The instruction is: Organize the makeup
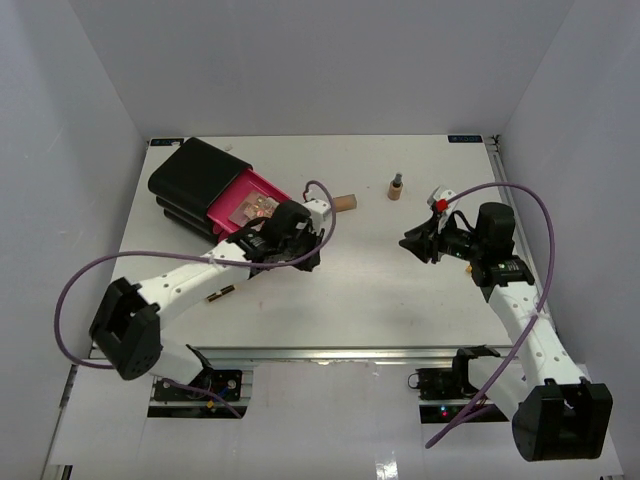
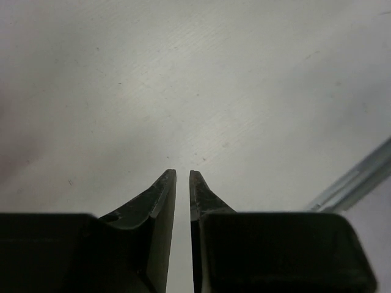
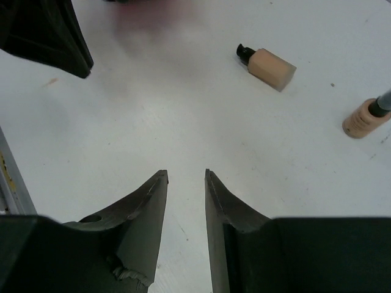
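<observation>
**Left hand**: the arm reaches low across the surface. The fingers are nearly pressed together with only a thin slit between them, and they grip nothing.

**Right hand**: the wrist is turned inward toward the left hand. The fingers are slightly spread and empty.

Ahead of it the foundation tube lies on its side, well apart from the tan bottle, whose cap is cut off at the frame edge.

**Case**: it lies open at the far left. Its pink tray holds palettes, partly hidden by the left wrist, and their shades are indistinct.

**Lipstick**: it lies on the surface just beside the left forearm.
</observation>
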Available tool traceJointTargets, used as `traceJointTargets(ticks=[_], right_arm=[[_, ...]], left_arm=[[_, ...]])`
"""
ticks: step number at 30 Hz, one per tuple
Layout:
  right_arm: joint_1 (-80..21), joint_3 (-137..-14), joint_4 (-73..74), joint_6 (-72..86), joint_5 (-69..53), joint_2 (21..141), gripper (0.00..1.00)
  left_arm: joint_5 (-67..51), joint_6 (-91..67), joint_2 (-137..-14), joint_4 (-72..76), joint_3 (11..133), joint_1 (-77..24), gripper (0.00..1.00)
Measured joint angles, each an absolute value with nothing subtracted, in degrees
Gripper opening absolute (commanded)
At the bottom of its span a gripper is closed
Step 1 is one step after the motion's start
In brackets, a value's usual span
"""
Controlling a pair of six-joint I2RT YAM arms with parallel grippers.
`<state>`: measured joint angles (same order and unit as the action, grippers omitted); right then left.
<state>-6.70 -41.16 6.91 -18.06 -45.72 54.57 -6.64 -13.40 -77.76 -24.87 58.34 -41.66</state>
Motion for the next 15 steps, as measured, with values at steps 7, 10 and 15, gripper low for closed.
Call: traceJointTargets(ticks=[7,10,15], right_arm=[[-2.13,-38.78,1.71,-15.52,-48.75,51.22,0.38],[-1.53,-38.47,-0.18,-15.02,-49.65,50.49,0.38],[-1.05,-37.99,-1.65,-13.85,-50.02,50.72,0.38]], left_arm=[[16.94,-5.86,-96.37,-30.59,64.81,-45.77,0.21],[25.70,-2.73,-102.26,-32.04,66.30,-45.98,0.20],[36.61,4.62,-108.05,-30.48,67.26,-46.63,0.24]])
